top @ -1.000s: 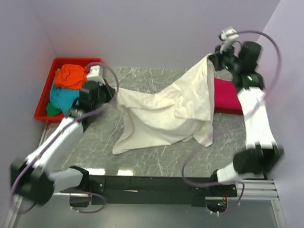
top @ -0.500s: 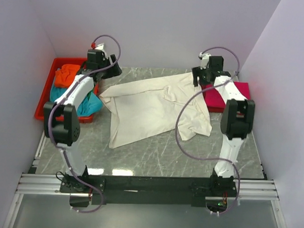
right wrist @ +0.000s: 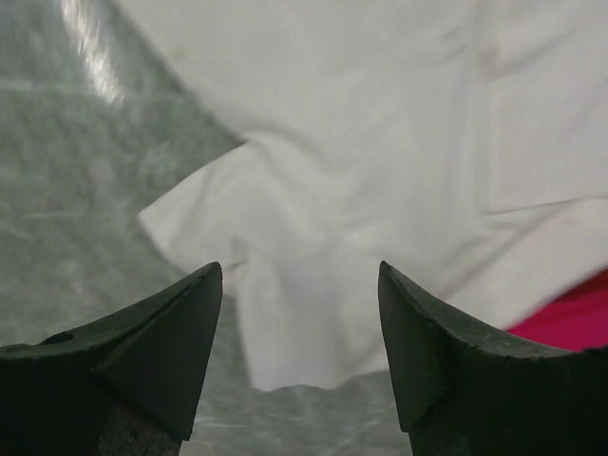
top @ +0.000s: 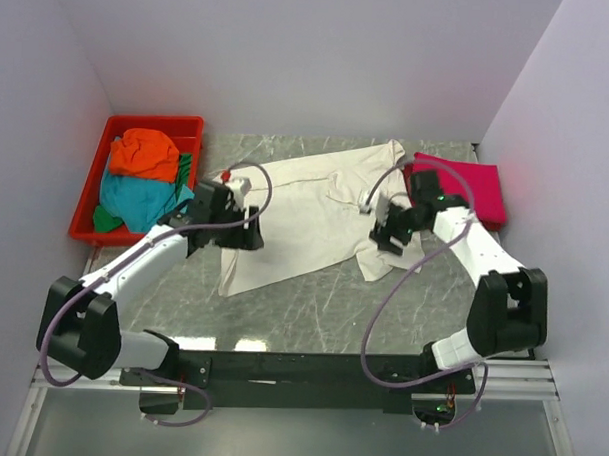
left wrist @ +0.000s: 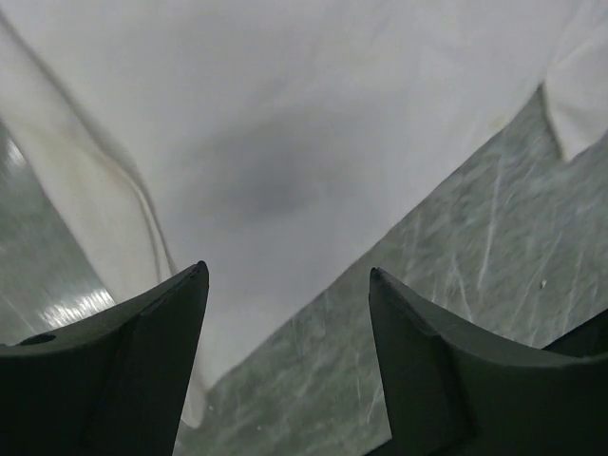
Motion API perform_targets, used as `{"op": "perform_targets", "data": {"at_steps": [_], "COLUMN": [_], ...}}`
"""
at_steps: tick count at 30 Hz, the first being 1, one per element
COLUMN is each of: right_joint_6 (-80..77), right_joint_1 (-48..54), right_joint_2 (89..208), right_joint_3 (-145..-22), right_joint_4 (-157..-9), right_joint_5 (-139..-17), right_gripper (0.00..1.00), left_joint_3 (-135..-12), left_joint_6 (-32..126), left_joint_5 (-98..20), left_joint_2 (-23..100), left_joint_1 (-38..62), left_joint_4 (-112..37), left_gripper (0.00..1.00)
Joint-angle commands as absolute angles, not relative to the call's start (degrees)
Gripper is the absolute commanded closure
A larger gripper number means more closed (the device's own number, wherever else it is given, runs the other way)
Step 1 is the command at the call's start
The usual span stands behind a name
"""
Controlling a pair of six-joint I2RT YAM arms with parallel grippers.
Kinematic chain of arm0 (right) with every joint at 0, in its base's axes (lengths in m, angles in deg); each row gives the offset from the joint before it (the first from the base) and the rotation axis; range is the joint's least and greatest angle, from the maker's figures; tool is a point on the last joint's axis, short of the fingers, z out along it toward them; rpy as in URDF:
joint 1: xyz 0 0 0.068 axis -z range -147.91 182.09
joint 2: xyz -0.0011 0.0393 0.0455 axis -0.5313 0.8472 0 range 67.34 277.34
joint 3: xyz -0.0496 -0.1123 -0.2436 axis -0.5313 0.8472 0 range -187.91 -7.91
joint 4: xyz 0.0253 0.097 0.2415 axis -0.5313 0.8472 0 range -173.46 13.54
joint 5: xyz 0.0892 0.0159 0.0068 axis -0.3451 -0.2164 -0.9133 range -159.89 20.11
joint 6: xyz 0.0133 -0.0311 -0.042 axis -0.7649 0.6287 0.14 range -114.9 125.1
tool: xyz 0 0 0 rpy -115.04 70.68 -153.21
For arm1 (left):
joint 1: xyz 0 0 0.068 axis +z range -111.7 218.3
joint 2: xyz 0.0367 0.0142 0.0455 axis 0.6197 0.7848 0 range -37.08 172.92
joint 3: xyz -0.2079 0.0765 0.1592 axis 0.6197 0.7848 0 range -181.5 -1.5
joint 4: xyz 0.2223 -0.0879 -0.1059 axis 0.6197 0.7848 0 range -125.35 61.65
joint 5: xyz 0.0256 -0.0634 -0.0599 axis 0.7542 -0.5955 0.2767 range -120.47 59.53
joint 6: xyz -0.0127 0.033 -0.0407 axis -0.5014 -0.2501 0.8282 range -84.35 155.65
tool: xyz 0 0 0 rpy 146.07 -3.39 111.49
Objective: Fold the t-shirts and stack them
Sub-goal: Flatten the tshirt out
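A large cream-white t-shirt [top: 305,213] lies spread and rumpled on the marble table, also filling the left wrist view [left wrist: 285,142] and the right wrist view [right wrist: 361,171]. A folded magenta-pink t-shirt [top: 464,186] lies at the back right, its corner showing red-pink [right wrist: 570,318]. Orange [top: 147,152] and teal [top: 135,197] t-shirts sit in the red tray [top: 93,171]. My left gripper [top: 246,229] [left wrist: 287,280] hovers open over the cream shirt's left hem. My right gripper [top: 384,231] [right wrist: 300,275] hovers open over its lower right corner. Neither holds anything.
A green cloth [top: 107,219] peeks out at the tray's front. Lilac walls close in the table on the left, back and right. Bare marble [top: 322,309] shows in front of the shirt.
Both grippers let go of the cream shirt at the back, and it dropped flat. Both arms then pulled back toward the near side, over the shirt's lower edges.
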State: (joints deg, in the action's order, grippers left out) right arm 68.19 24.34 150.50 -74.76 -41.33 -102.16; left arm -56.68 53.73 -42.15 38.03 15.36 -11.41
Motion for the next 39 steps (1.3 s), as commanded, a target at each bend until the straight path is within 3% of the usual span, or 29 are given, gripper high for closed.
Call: {"op": "perform_targets", "data": {"at_steps": [1,12,15,18,19,20,22,24,26,27,33,35,37,38,39], "right_joint_6": [68.41,60.03,60.29,60.47,60.91,61.35,63.18,66.08,71.35,73.37,81.12,80.43,77.11,75.43,73.76], "right_joint_1": [21.64,16.71,15.92,15.30,15.22,15.13,15.22,15.13,15.22,15.22,15.30,15.30,15.30,15.39,15.57], "right_joint_2": [150.84,157.77,158.92,159.19,159.27,159.27,158.57,156.38,151.49,149.36,126.34,119.68,116.14,113.94,113.40], "right_joint_3": [-67.18,-63.99,-63.90,-64.07,-64.25,-64.34,-64.16,-62.85,-61.10,-60.13,-50.63,-50.10,-51.15,-51.68,-52.29], "right_joint_4": [-44.07,-51.82,-50.77,-48.93,-48.23,-47.44,-44.45,-38.59,-34.01,-28.59,-12.57,-9.74,-8.93,-9.80,-12.25], "right_joint_5": [-93.39,-85.10,-86.06,-87.20,-87.55,-88.08,-89.39,-90.71,-91.07,-90.64,-84.13,-84.65,-85.62,-85.88,-86.15], "right_gripper": [0.27,0.30,0.36,0.49,0.60,0.66,0.86,0.92,0.94,0.94,0.94,0.76,0.54,0.52,0.51], "left_joint_3": [-51.61,-53.88,-56.16,-56.95,-56.87,-56.78,-56.00,-54.94,-53.45,-51.96,-47.03,-45.19,-43.69,-43.60,-43.77], "left_joint_6": [60.59,62.37,62.01,62.01,62.45,62.54,63.06,63.59,64.56,65.17,71.58,73.43,75.53,76.07,76.16], "left_joint_5": [-41.80,-34.61,-32.41,-30.65,-30.64,-30.64,-30.64,-32.82,-34.94,-35.47,-45.75,-49.17,-48.84,-47.36,-46.39], "left_joint_2": [37.62,51.14,55.62,58.62,58.98,59.33,59.51,59.42,58.29,55.84,41.09,38.08,34.03,31.50,30.08], "left_joint_1": [14.39,7.36,5.26,3.67,3.41,2.97,2.88,2.88,1.65,0.95,-7.48,-10.73,-12.32,-13.03,-13.03], "left_joint_4": [-11.79,-11.72,-9.52,-8.11,-7.85,-7.76,-7.14,-6.18,-4.95,-4.42,0.41,2.08,3.14,4.45,4.98], "left_gripper": [0.27,0.24,0.23,0.26,0.27,0.31,0.50,0.77,0.91,0.99,0.99,0.98,0.80,0.66,0.58]}}
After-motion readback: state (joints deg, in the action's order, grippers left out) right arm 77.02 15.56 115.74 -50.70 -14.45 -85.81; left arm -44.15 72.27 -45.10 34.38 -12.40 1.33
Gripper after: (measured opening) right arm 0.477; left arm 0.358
